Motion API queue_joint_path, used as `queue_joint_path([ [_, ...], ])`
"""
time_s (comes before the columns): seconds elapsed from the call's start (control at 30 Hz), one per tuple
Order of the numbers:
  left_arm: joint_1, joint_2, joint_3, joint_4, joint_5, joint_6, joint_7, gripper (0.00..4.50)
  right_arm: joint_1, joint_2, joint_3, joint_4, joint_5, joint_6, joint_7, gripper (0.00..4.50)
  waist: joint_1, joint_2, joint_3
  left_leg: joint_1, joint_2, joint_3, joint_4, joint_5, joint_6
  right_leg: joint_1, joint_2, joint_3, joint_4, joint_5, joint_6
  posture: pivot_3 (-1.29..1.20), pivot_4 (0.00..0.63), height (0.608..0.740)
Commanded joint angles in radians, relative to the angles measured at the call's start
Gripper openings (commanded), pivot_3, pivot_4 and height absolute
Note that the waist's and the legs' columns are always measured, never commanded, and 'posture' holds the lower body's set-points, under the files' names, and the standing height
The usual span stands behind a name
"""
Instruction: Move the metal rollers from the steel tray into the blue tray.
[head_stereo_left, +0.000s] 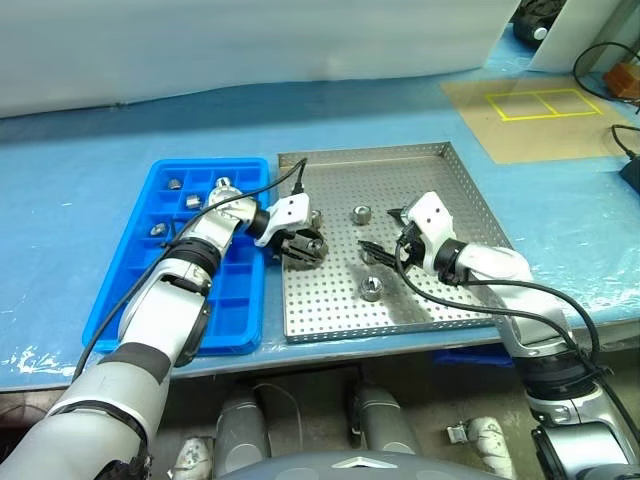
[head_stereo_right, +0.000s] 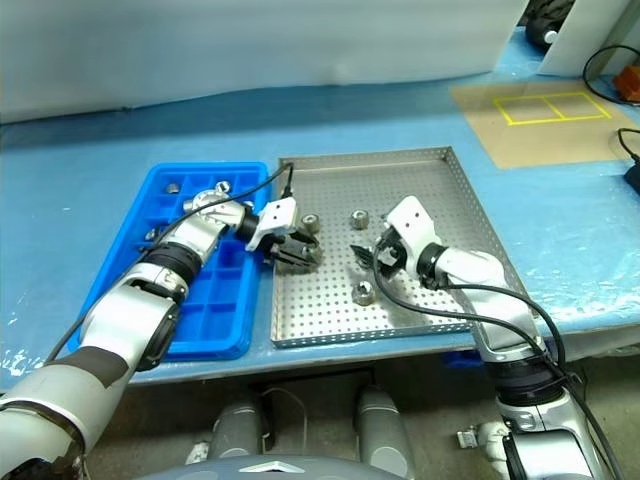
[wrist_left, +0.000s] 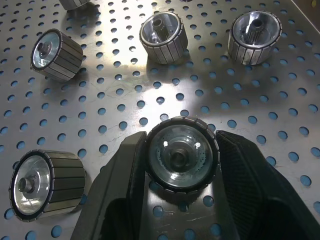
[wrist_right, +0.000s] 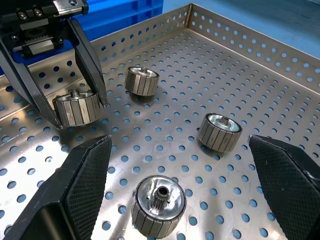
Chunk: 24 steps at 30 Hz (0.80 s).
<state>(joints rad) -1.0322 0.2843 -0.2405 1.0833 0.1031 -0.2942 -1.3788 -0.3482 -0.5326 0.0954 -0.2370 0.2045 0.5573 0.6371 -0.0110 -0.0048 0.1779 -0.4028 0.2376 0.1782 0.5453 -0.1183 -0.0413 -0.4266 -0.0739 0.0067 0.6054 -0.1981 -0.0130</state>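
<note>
Blue tray (head_stereo_left: 120, 300) sat leftmost, some rollers inside. Left gripper (wrist_right: 75, 107) was clamped on a roller (wrist_left: 181, 152) over the steel tray (head_stereo_left: 455, 170); it should lift clear of the rim, then swing left. Loose rollers (wrist_right: 219, 131) lay below the wide-open right gripper (head_stereo_left: 385, 238), near enough to obstruct.

We see a bright blue tray (head_stereo_left: 120, 300) gridded into square cells, beside a silver steel tray (head_stereo_left: 455, 195) dotted with rows of small round holes. The metal rollers (wrist_right: 219, 131) are shiny silver-grey — ribbed with dark lines. Both grippers' fingers (wrist_right: 85, 180) are black; the tabletop (head_stereo_left: 80, 170) is pale blue.
</note>
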Motion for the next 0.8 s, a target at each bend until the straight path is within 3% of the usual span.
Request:
queue_joint_path([
  [0.03,0.011,0.034,0.021,-0.039,-0.016,0.007,0.006,1.85,-0.026,0.002,-0.006,-0.002,-0.001,-0.031,0.009,4.5,0.0,0.0,0.0,0.0,0.0,0.0,0.0,0.0,0.0,0.0,0.0,0.0,0.0,0.0,0.0,-0.33,0.15,0.74],
  [0.43,0.032,0.072,0.091,-0.189,-0.131,0.109,-0.024,1.85,-0.048,0.021,0.009,0.027,-0.013,-0.05,0.021,4.5,0.012,0.0,0.0,-0.001,0.0,0.0,0.0,0.0,0.0,-0.001,0.0,-0.001,0.0,0.0,0.0,-0.31,0.15,0.74],
  [0.57,0.057,0.096,0.16,-0.328,-0.253,0.285,-0.064,1.85,-0.049,0.025,0.016,0.035,-0.015,-0.057,0.03,4.5,0.029,0.0,0.0,-0.001,0.0,0.0,-0.001,0.0,0.0,-0.001,0.0,-0.001,0.0,0.0,0.0,-0.29,0.15,0.74],
  [0.8,0.21,0.264,0.275,-0.604,-0.356,0.479,0.004,1.85,-0.115,0.065,0.045,0.095,-0.012,-0.094,0.064,4.5,0.026,0.001,0.001,-0.002,0.001,0.001,-0.002,0.001,-0.001,-0.004,0.0,0.0,0.001,0.0,-0.001,-0.2,0.15,0.74],
])
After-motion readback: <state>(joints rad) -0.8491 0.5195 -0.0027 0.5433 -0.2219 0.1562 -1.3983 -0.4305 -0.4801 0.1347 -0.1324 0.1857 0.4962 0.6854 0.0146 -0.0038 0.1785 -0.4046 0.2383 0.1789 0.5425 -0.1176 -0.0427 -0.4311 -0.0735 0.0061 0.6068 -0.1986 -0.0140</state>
